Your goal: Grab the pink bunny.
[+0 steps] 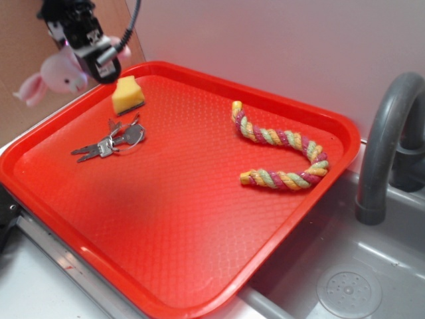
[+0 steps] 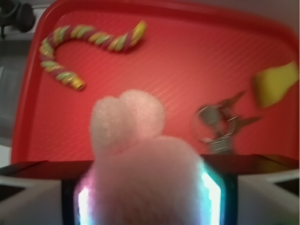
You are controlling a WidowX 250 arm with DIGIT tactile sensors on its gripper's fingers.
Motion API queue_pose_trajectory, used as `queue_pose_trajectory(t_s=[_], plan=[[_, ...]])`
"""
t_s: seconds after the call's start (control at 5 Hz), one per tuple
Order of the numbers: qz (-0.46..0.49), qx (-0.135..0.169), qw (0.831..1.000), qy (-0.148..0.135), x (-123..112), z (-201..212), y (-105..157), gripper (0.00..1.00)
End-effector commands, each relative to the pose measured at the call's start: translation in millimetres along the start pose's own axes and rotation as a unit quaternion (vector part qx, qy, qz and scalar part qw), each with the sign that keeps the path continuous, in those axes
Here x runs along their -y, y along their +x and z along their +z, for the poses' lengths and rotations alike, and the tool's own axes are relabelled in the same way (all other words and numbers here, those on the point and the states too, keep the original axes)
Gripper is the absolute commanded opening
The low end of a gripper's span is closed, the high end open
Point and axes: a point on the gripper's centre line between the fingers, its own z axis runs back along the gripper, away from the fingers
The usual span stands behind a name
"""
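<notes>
Claw [image 1: 93, 56] sits high at the top-left of the exterior view, clamped on the pink bunny [image 1: 58, 75], which we see lifted clear of the red tray [image 1: 166, 226], above its far-left corner and partly past its edge. We see the bunny's head and one ear sticking out to the left of the claw, dark eye visible, body hidden behind the black fingers. In the wrist view the bunny [image 2: 140, 159] fills the lower centre, blurred pink fluff squeezed between the two claw fingers [image 2: 220, 192] at either side, so we read the jaws as closed onto it, not wide. We cannot tell how deep the grip goes. On the tray we mark a yellow sponge [image 1: 128, 95] near the far-left corner, just below the claw in the exterior view. Key bunch [image 1: 109, 143] lies flat just in front of the sponge, near it but apart. Multicoloured rope [image 1: 282, 156] lies in a U-shape on the right part of the tray, well apart from keys and sponge. We see all three resting on the tray surface, none touching the bunny. Tray sits on a metal worktop [image 1: 40, 292] beside a grey sink [image 1: 358, 279], with a grey faucet [image 1: 388, 133] curving at the right edge. Wall behind is greyish white, with a brown panel at the left.
</notes>
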Motion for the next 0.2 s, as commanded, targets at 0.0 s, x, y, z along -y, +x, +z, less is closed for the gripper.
queue_pose_trajectory(t_s=[0.0], plan=[[0.079,0.109,0.987,-0.088,-22.3,46.6,2.3,0.00]])
